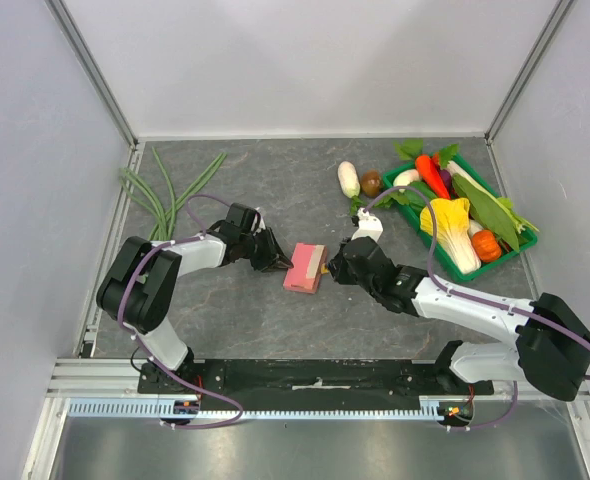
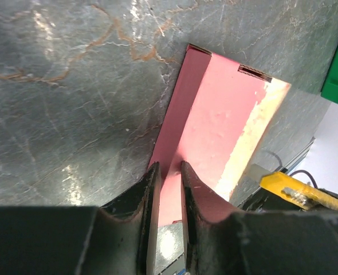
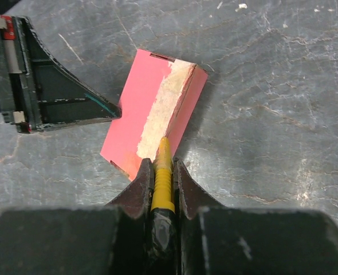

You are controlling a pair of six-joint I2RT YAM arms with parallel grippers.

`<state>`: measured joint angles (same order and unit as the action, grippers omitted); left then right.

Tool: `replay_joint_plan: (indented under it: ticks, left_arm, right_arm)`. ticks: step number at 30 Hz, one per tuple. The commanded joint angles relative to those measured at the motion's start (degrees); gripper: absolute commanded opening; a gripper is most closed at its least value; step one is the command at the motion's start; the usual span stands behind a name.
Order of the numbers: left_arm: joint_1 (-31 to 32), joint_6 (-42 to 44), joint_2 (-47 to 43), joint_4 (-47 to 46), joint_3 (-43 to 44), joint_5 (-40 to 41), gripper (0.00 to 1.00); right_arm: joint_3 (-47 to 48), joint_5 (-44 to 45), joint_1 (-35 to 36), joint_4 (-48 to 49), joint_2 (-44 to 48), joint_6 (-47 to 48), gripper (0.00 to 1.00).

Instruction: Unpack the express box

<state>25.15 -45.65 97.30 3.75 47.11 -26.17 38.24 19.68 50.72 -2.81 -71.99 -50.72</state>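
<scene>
Unpacking had barely begun when this frame was taken: the small flat pink-red cardboard express box point(image 1: 304, 268) lay shut on the grey stone-patterned table point(image 1: 275, 190), midway between the two arms, broad face up, with nothing taken out of it. The left gripper point(image 2: 169, 166) had its fingers drawn narrow on the box's left edge, pink card showing between them, apparently pinning it in place. The right gripper point(image 3: 164, 166) was clamped tight on the yellow-and-black utility knife point(image 3: 164, 150), whose tip met the near end of the pale beige tape strip point(image 3: 160, 109) running down the box's right side. Whether any tape was already slit could not be made out; by the look of it the cut along that strip, the lifting of the flap and the emptying of the box all remained to be done. The box's long axis ran from the near edge of the table toward the far wall, its far end leaning slightly right, slotted end away from the arms and taped side facing the knife.
</scene>
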Motion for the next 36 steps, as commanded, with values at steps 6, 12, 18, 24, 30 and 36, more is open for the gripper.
replay_joint_plan:
  ticks: [6,12,18,24,30,36]
  left_arm:
    - [-2.47,-0.41,-0.09,4.69,-3.17,3.24,0.27]
    - [-3.17,-0.58,0.0,4.34,-3.61,2.97,0.27]
    - [-3.26,-0.32,0.35,4.34,-3.08,2.71,0.27]
    - [-3.52,-0.23,0.18,4.69,-2.64,2.62,0.27]
    - [-3.88,-0.23,0.0,5.48,-2.38,3.5,0.27]
    - [-4.58,-0.58,-2.81,8.2,-2.82,8.59,0.29]
  right_arm:
    - [5.35,-2.1,-0.01,3.16,1.59,0.62,0.0]
    - [6.67,-3.25,0.08,3.95,-1.22,2.02,0.0]
    - [8.61,-4.56,0.08,5.79,-5.79,3.35,0.0]
    - [11.68,-6.23,0.17,6.68,-8.61,4.93,0.0]
    - [14.23,-7.38,0.7,6.33,-9.4,5.98,0.0]
    - [14.85,-6.68,0.78,5.27,-10.19,6.07,0.0]
